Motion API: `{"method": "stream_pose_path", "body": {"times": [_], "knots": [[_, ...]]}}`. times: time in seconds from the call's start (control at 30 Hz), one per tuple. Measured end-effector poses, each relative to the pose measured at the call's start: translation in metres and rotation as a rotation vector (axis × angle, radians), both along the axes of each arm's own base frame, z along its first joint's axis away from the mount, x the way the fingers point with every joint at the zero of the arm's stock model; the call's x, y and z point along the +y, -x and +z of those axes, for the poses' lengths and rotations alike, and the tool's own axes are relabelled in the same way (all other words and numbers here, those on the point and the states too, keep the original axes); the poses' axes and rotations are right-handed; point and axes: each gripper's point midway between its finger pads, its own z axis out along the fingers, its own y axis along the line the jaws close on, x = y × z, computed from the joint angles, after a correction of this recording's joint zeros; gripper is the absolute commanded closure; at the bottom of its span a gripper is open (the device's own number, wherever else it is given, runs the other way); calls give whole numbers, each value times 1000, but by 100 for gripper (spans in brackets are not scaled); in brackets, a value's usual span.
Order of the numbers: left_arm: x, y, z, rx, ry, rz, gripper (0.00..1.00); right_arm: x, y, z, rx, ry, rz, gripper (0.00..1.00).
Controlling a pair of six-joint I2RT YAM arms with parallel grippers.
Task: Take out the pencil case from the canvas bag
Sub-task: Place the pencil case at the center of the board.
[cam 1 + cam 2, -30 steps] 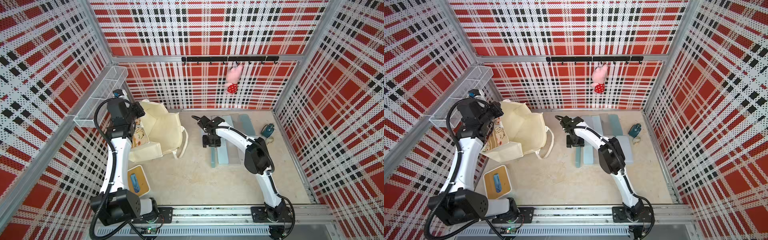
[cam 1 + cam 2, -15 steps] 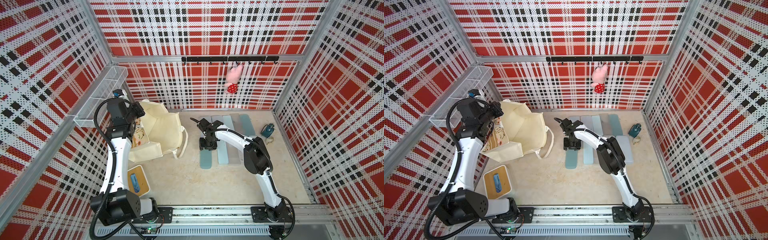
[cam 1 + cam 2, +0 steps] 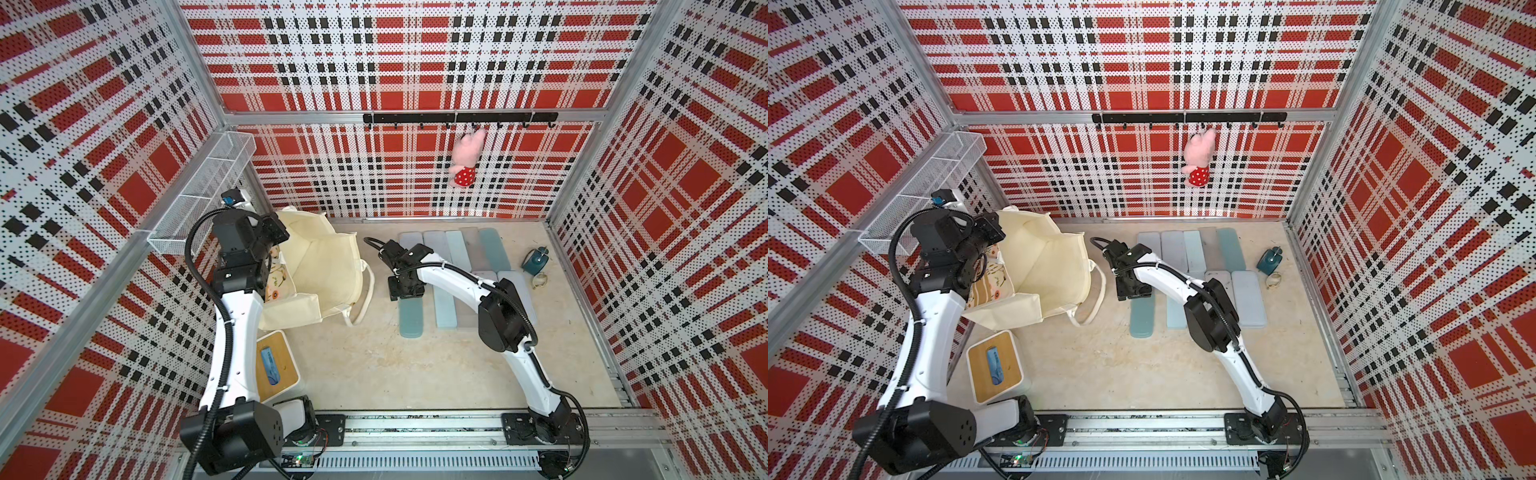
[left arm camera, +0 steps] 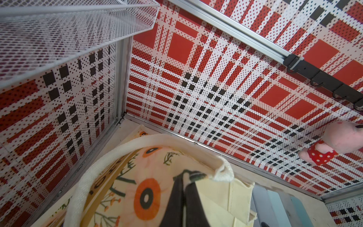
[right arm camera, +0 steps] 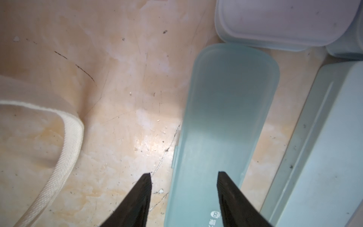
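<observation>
Pencil case [image 5: 225,118]: floor [image 5: 117,78] | right gripper [image 5: 183,175]: parted | left gripper [image 4: 185,175]: pinching canvas bag [image 4: 220,202], seemingly

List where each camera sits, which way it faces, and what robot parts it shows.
Top views: high over the front, looking down on the whole cell; both arms show whole, canvas bag by the left.
Left wrist: on the left arm, looking along the left gripper, shut on the bag's top edge, toward the back corner and pink plush.
Right wrist: on the right arm, looking down past the open right gripper at the pencil case.
Shared: plush, left wrist and top views; pencil case, right wrist and top views.
</observation>
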Motion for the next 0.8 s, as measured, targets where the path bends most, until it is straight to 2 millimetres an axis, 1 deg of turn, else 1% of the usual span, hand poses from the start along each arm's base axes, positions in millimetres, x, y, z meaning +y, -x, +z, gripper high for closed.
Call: {"method": "stream_pose_path", "body": {"times": [0.17, 0.23, 0.37, 0.47, 0.63, 0.8], "knots": [[12, 5, 3, -16, 10, 41, 100, -2, 9, -22, 13, 80, 17, 42], [15, 6, 4, -17, 12, 51, 100, -4, 9, -27, 12, 106, 17, 42], [20, 8, 2, -16, 17, 65, 100, -9, 7, -25, -13, 147, 15, 44], [21, 8, 2, -19, 21, 69, 100, -15, 5, -29, -25, 189, 10, 46], [21, 8, 2, -19, 28, 67, 100, -25, 2, -29, -47, 240, 4, 49], [20, 8, 2, -20, 34, 65, 100, -37, -1, -33, -58, 286, 1, 51]]}}
